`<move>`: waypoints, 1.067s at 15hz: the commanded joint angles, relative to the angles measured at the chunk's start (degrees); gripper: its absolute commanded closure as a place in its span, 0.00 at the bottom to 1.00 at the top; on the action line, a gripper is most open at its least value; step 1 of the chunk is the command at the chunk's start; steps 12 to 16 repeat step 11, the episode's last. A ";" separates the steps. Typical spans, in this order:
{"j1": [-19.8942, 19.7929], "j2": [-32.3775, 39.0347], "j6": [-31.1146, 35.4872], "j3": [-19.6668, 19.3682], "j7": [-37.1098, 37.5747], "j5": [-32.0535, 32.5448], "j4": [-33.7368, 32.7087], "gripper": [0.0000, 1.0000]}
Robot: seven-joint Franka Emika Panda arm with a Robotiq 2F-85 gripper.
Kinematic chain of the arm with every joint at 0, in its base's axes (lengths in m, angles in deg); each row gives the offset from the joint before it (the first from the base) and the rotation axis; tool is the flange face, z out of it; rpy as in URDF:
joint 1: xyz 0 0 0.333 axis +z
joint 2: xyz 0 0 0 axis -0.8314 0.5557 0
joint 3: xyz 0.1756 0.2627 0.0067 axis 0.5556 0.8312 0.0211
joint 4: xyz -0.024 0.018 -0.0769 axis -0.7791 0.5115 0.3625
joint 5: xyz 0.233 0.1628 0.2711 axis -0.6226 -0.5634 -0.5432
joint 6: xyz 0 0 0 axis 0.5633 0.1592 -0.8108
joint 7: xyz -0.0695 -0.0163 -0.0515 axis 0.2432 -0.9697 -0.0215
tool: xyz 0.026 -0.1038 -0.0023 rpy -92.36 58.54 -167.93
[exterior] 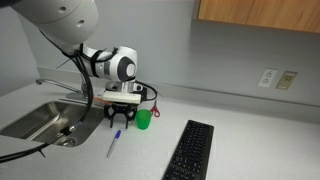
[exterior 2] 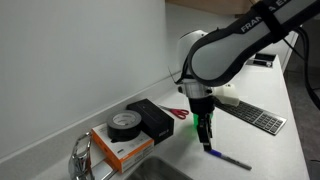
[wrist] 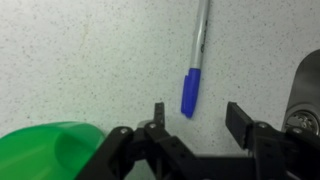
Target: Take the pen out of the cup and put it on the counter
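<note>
The pen (wrist: 194, 60), a pale barrel with a blue cap, lies flat on the speckled light counter (wrist: 80, 60). It also shows in both exterior views (exterior: 113, 145) (exterior 2: 232, 160). My gripper (wrist: 197, 118) is open and empty, just above the pen's capped end; it shows in both exterior views (exterior: 120, 122) (exterior 2: 206, 140). The green cup (exterior: 144, 119) stands upright on the counter beside the gripper. Its rim shows at the lower left of the wrist view (wrist: 45, 150). The arm hides the cup in an exterior view.
A black keyboard (exterior: 190, 150) lies near the cup. A steel sink (exterior: 40, 120) with a faucet sits in the counter. Red-handled scissors (exterior 2: 178, 113), a black box (exterior 2: 150, 118) and a tape roll (exterior 2: 124, 124) on an orange box stand by the wall.
</note>
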 commanded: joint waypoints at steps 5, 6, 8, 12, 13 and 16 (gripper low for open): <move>-0.41 1.03 -1.21 0.82 2.37 2.62 -2.84 0.00; -0.36 1.04 -1.20 0.83 2.63 2.83 -2.94 0.00; -0.94 0.25 -0.09 1.19 1.31 1.92 -1.37 0.00; -0.91 0.25 -0.10 1.24 1.53 2.00 -1.51 0.00; -0.91 0.25 -0.10 1.24 1.53 2.00 -1.51 0.00; -0.91 0.25 -0.10 1.24 1.53 2.00 -1.51 0.00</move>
